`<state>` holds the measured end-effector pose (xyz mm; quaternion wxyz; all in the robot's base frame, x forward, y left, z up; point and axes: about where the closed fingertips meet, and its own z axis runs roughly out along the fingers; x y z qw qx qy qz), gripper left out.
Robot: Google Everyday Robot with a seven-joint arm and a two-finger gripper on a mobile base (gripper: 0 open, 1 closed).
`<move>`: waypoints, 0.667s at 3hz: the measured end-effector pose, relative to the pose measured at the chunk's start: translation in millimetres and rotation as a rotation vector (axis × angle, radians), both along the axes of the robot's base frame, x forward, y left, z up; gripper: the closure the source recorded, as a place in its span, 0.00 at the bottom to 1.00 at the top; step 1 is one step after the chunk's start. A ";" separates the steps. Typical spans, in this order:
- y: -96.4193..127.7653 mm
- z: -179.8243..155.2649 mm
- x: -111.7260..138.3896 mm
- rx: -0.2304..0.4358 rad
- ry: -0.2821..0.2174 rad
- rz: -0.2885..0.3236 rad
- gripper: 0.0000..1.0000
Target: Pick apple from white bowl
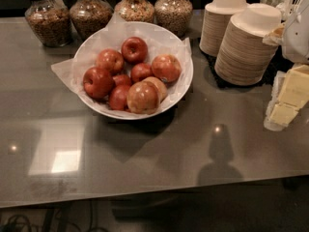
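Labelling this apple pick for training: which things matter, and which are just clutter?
Job: streaked red-orange apple on the bowl's right side; white bowl; gripper at the right edge, by the stacks.
Lying about: other apples, four jars, paper bowl stacks, yellow packets.

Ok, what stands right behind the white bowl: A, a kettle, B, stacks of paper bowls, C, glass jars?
C: four jars stand in a row just behind the bowl; the stacks stand to its right. The claw is not in view.
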<state>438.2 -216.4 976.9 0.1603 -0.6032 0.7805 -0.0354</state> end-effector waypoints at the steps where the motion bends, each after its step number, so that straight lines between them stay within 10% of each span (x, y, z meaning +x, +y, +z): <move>1: 0.0 0.0 0.0 0.000 0.000 0.000 0.00; 2: 8.0 -2.1 11.6 0.062 -0.033 0.030 0.00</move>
